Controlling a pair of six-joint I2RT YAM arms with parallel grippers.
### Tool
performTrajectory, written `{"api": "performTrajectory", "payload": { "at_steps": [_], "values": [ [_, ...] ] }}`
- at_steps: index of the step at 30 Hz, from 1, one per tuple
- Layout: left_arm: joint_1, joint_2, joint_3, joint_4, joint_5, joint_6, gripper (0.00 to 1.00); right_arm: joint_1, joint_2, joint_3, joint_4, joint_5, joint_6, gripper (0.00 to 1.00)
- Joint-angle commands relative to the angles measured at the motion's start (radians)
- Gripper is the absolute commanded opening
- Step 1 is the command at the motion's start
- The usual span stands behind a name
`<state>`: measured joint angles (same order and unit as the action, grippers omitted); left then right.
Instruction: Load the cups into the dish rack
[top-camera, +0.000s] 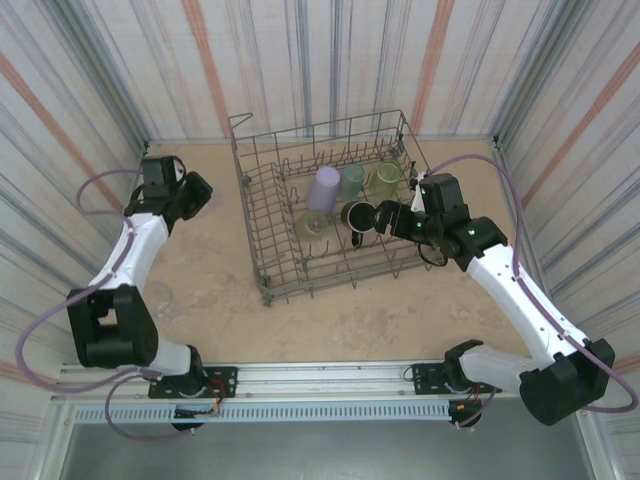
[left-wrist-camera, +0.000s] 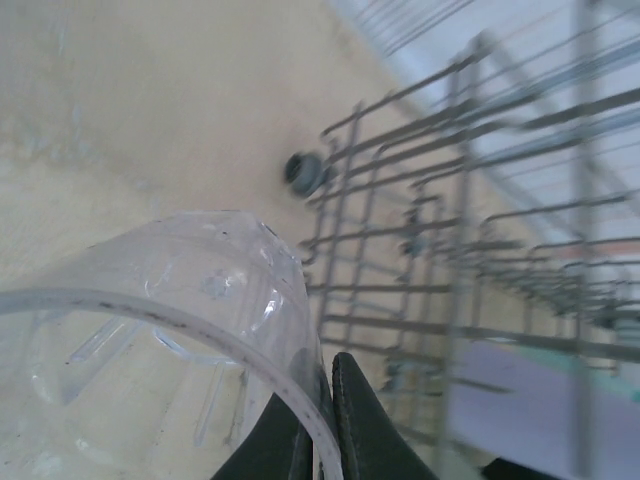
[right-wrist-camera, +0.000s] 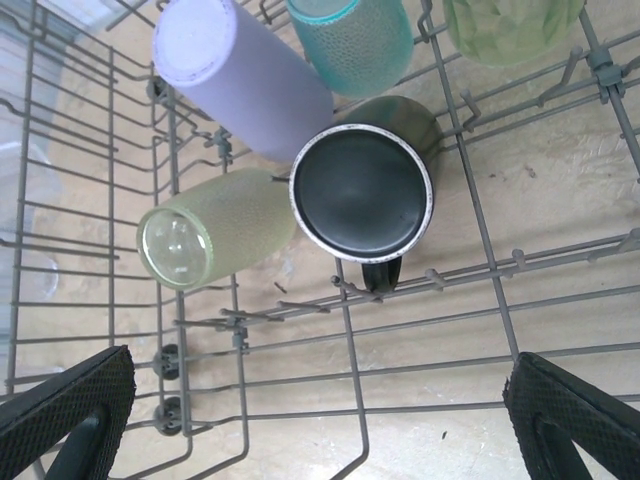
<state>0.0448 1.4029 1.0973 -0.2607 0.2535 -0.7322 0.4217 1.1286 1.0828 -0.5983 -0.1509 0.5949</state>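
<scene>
Left gripper: fingers pinching the rim of a clear cup, just left of the dish rack, apparently lifted off the table. Right gripper: spread wide above the rack. Racked: lavender cup, teal cup, two yellow-green cups, dark cup.

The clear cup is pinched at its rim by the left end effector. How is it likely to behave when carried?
The clear cup looks thin-walled and see-through, so it is probably light and slightly flexible. The left end effector pinches only one spot of its rim, so it may pivot or slip if swung fast.
</scene>
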Motion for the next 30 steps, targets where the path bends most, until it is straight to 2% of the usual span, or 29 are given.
{"api": "performTrajectory", "payload": {
  "at_steps": [1, 13, 17, 20, 26, 30],
  "values": [
    [0.004, -0.089, -0.047, 0.145, -0.02, -0.075, 0.0, 0.011, -0.012, 0.032, 0.02, -0.006, 0.023, 0.99],
    [0.007, -0.232, -0.308, 0.561, 0.191, -0.25, 0.0, 0.023, 0.083, 0.064, 0.137, -0.159, 0.045, 0.99],
    [0.008, -0.285, -0.359, 0.664, 0.227, -0.278, 0.0, 0.029, 0.113, 0.085, 0.176, -0.206, 0.064, 0.99],
    [0.008, -0.33, -0.356, 0.676, 0.259, -0.255, 0.0, 0.038, 0.133, 0.102, 0.206, -0.234, 0.076, 0.99],
    [0.012, -0.416, -0.369, 0.637, 0.241, -0.233, 0.0, 0.06, 0.177, 0.139, 0.256, -0.285, 0.1, 0.99],
    [0.018, -0.416, -0.342, 0.686, 0.309, -0.26, 0.0, 0.068, 0.204, 0.161, 0.29, -0.321, 0.118, 0.99]
  ]
}}
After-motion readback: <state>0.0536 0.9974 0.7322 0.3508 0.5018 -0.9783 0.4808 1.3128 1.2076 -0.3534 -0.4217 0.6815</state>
